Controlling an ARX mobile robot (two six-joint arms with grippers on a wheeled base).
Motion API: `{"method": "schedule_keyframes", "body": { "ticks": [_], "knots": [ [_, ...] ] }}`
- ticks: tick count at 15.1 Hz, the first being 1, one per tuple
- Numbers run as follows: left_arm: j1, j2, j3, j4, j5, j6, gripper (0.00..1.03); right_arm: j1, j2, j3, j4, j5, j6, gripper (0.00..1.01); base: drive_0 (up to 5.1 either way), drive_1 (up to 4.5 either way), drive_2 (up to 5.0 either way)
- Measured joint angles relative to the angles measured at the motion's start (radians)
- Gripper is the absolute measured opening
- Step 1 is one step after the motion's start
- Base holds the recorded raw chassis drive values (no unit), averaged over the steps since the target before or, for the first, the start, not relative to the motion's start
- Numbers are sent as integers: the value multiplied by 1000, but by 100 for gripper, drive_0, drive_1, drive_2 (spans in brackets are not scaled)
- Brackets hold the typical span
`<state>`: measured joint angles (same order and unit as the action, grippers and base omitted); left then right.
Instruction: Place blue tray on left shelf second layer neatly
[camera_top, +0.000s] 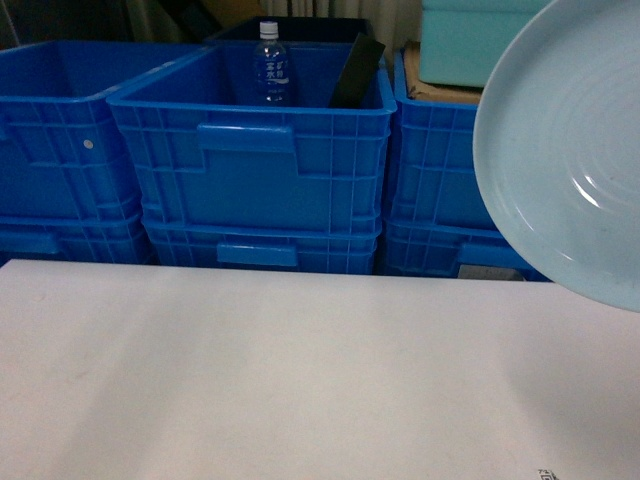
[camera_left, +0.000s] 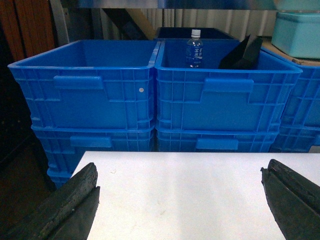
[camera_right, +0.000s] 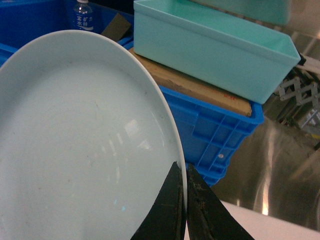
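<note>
- I am holding the blue tray (camera_right: 85, 145) in the air, tilted on edge, at the right of the head view, above the white table (camera_top: 300, 380).
- My right gripper (camera_right: 184, 200) is pinching the tray's rim, jaws pressed together on it.
- My left gripper (camera_left: 180, 200) is hanging spread and empty over the table.
- The blue crates (camera_top: 250, 150), one with a water bottle (camera_top: 270, 62) in it, and the teal box (camera_right: 215, 45) are standing behind.
- Pickup is done; the shelf is not clearly showing, so carrying and placing are remaining.
</note>
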<state>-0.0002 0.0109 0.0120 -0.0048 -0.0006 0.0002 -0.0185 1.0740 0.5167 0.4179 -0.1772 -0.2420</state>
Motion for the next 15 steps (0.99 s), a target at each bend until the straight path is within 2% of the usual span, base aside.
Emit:
{"method": "schedule_keyframes", "body": {
  "ticks": [2,3,4,5,8,10,11,13,15],
  "knots": [
    [0,0,0,1,0,0,98,-17,-6,-57,75,16,43,2,0,0,0],
    [0,0,0,0,0,0,98,-48,6,-80,116,4,60,2,0,0,0],
    [0,0,0,0,-1,0,98,-94,19,-94,97,-6,83,2,0,0,0],
    [0,0,0,0,-1,0,98,-101,19,-105,75,-8,103,2,0,0,0],
    [0,0,0,0,0,0,98,-101,-35,-142,68,-22,135,2,0,0,0],
    [0,0,0,0,0,0,98,-99,-70,-172,38,-20,137,2,0,0,0],
    [0,0,0,0,1,0,98,-85,-85,-180,27,3,137,2,0,0,0],
    [0,0,0,1,0,0,98,-20,-110,-188,23,29,137,2,0,0,0],
    [0,0,0,0,0,0,98,-8,-111,-207,64,48,135,2,0,0,0]
  ]
}}
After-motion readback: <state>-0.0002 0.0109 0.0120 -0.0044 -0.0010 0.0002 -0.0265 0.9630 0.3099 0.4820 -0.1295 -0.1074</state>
